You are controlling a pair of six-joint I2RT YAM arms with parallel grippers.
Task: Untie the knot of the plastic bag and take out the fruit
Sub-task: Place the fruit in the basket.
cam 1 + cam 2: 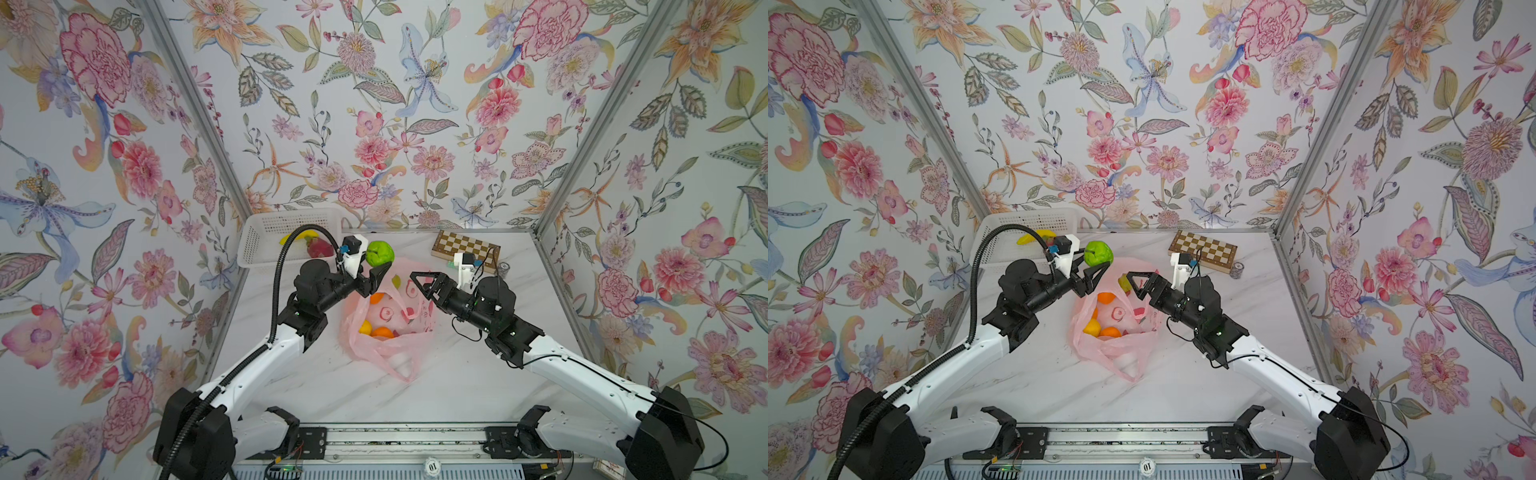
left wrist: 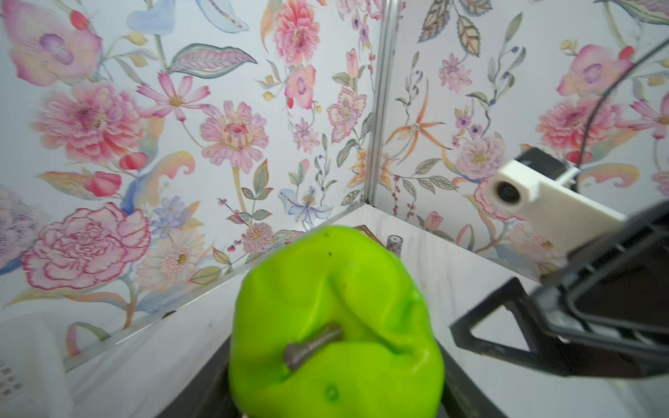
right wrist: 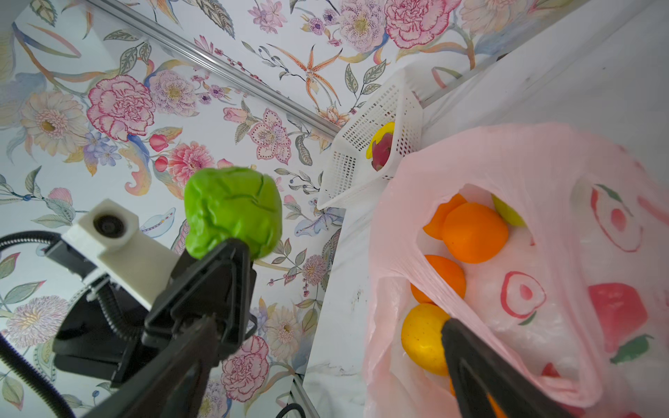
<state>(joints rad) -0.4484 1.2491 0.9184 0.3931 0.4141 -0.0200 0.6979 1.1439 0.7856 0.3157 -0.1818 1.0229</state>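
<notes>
Nearest the viewer, a rail [image 1: 399, 440] carrying both arm bases is seen along the near edge of the table [image 1: 457, 374]. At mid-table the plastic bag [image 1: 399, 351] is shown slumped, its mouth gaping and its loop handles trailing toward the near side. No knot is visible, so the untying is judged complete. Removal of the fruit is judged partly done. A dragon fruit [image 1: 319, 247] and a banana [image 1: 286, 239] are lodged in the white basket [image 1: 257, 245] at the far left. A green fruit [image 1: 379, 252] is gripped by the fingers of the left gripper [image 1: 376, 267] and held raised between bag and basket. Several oranges [image 3: 474, 231], a yellow fruit [image 3: 421, 336] and a greenish piece [image 3: 506, 217] are left inside the bag. The right gripper [image 1: 417, 286] is held above the bag's far right side, its fingers spread wide and empty. A chessboard [image 1: 465, 249] and a small cylinder [image 1: 503, 269] are placed at the far right. The table is finished in white marble pattern and enclosed by floral-papered walls [image 1: 374, 104] joined at metal posts [image 1: 598, 120].
</notes>
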